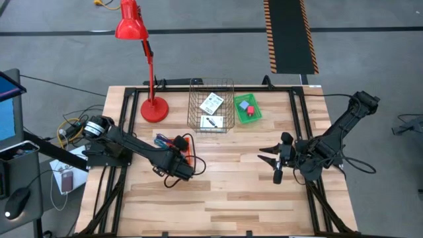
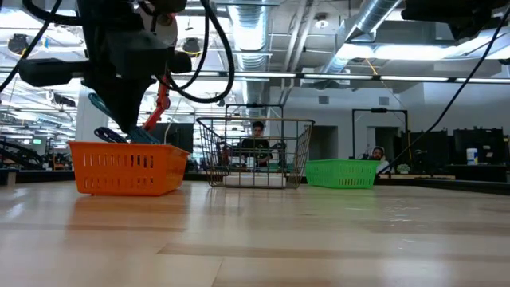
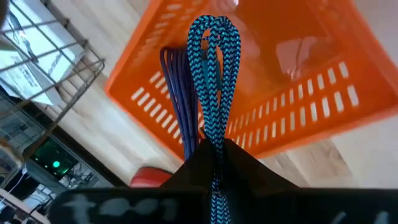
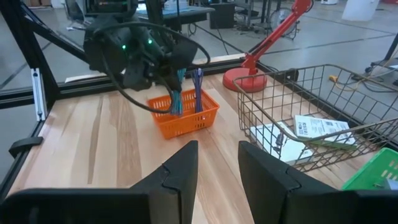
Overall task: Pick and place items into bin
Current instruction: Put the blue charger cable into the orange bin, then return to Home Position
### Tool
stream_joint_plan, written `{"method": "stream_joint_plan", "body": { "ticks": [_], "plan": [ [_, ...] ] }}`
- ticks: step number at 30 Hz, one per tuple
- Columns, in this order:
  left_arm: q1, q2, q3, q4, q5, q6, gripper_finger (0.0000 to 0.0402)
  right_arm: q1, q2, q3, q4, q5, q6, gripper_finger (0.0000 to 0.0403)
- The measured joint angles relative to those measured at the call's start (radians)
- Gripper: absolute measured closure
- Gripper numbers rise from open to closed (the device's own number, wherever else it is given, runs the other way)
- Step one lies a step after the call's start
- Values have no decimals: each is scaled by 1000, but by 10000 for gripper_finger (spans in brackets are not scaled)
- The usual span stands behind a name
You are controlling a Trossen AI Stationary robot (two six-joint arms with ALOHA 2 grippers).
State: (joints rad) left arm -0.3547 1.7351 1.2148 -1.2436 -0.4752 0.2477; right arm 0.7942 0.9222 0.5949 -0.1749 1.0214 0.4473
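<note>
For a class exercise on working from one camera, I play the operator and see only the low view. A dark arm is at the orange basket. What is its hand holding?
Observer: The left hand is shut on a looped teal braided cord, held at the orange basket.
Operator: What lies in the wire basket?
Observer: Two white printed cards lie flat on the floor of the wire basket.
Operator: Where is the other arm?
Observer: The right hand is open and holds nothing, over the table's right side.

Red desk lamp [image 1: 135, 39] (rear left), wooden table [image 1: 225, 192], striped floor mat [image 1: 289, 34]
</note>
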Motion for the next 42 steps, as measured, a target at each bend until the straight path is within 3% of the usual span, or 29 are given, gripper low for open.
{"method": "stream_joint_plan", "body": {
  "ticks": [4, 8, 17, 23, 29, 34, 37, 42],
  "plan": [
    [0, 0, -3, 14, 8, 0, 390, -16, 0, 0, 5, -2, 0, 294],
    [0, 0, -3, 42, 59, -3, 356, -34, 0, 0, 4, -3, 0, 294],
    [0, 0, -3, 76, 56, -51, 288, -51, 0, 0, 4, -3, -1, 294],
    [0, -22, 72, 27, 110, -127, 275, -51, 0, 0, 3, -3, -1, 294],
    [-21, -185, 205, 76, 197, -182, 274, -51, 0, 0, 4, -59, 33, 294],
    [-75, -403, 207, 301, 209, -245, 274, -51, 0, 0, 8, -127, 54, 294],
    [-117, -509, 199, 307, 229, -269, 274, -53, -1, 0, 36, -175, 22, 294],
    [-174, -633, 190, 261, 191, -366, 274, -107, -72, 0, 114, -395, -112, 294]
  ]
}}
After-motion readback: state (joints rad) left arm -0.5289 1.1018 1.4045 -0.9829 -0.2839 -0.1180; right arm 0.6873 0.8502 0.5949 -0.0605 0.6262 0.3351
